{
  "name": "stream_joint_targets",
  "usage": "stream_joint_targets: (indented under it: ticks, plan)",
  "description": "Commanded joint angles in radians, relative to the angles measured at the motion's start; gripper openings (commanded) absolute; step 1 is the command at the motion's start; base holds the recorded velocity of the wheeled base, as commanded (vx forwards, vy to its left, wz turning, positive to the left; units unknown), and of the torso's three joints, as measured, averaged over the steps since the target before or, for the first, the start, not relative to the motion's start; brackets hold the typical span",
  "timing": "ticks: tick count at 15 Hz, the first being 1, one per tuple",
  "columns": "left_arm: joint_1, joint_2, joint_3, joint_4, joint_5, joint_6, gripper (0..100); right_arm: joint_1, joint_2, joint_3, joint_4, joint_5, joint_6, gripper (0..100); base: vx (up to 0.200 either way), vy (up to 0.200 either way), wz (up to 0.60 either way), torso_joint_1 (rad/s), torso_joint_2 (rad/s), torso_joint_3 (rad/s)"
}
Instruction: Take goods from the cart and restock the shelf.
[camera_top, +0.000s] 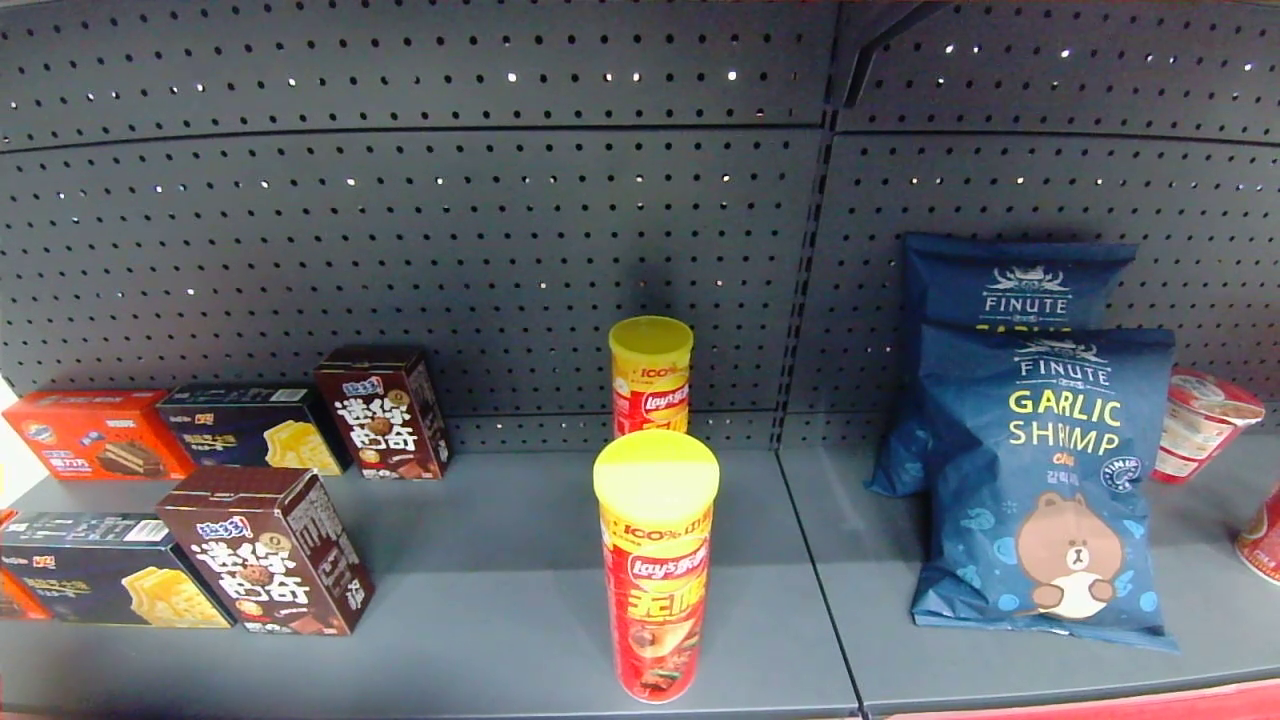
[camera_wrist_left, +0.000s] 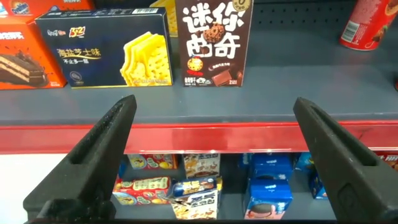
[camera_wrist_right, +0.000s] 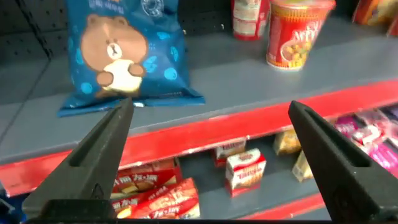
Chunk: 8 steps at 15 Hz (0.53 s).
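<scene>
A grey shelf (camera_top: 480, 600) backed by perforated panels carries snack goods in short front-to-back rows. At its middle a red near can (camera_top: 655, 580) with a yellow lid stands upright close to the front edge, and a far can (camera_top: 650, 375) stands upright behind it near the back panel, the two well apart.

To the right, a blue near bag (camera_top: 1045, 490) leans against a far bag (camera_top: 1000, 280) of the same kind. An upright cup (camera_top: 1200, 410) sits just beside them on the far right.

On the left, a brown box (camera_top: 265, 555) stands upright just beside a navy box (camera_top: 110, 570). Farther back are a second brown box (camera_top: 385, 410), a second navy box (camera_top: 250, 425) and an orange box (camera_top: 95, 432).

The left end effector (camera_wrist_left: 214, 106), jaws spread wide, hangs before the shelf's red edge (camera_wrist_left: 205, 135), facing the near brown box. The right end effector (camera_wrist_right: 210, 107), likewise spread wide, hangs before the same edge, near the bear-printed bag. Under the edge, a lower shelf (camera_wrist_left: 233, 205) holds more packaged goods.
</scene>
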Motion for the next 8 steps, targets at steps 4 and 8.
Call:
stream_joint_targets:
  ticks: [4,8]
  plan:
    - [-0.001,0.0,-0.002,0.003,0.003,0.006,100,0.007,0.0,0.002,-0.002,0.005,0.015,100,0.0,0.0,0.0,0.0,0.0,0.0]
    - [0.0,0.0,0.0,0.0,0.009,0.002,100,0.003,0.0,0.012,0.044,-0.095,-0.043,100,0.0,0.0,0.0,0.0,0.0,0.0]
